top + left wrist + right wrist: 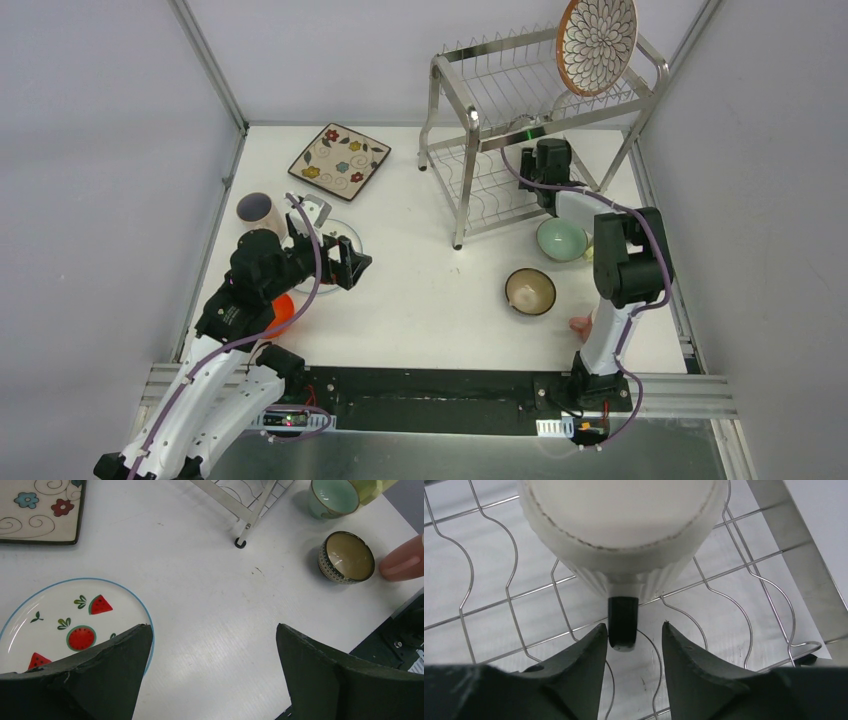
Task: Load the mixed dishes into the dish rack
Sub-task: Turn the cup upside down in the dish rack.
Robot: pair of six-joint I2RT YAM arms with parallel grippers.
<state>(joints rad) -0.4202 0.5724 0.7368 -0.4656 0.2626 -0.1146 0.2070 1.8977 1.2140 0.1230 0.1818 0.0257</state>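
The dish rack [500, 90] stands at the back right with the petal-pattern plate [597, 40] upright on its top tier. My right gripper [545, 160] is inside the lower tier. In the right wrist view it [634, 627] is open, its fingers either side of the dark handle [623, 622] of a white ribbed cup [619, 530] lying on the rack wires [791, 540]. My left gripper [350, 262] is open and empty [215, 630] above the table, beside the white watermelon plate [60, 625].
The square floral plate [340, 160] lies at the back left, with a pale cup [255, 210] and an orange bowl [282, 310] near the left arm. The mint bowl [560, 240], brown bowl [530, 290] and pink cup [580, 323] sit by the right arm. The rack's foot [241, 542] is ahead.
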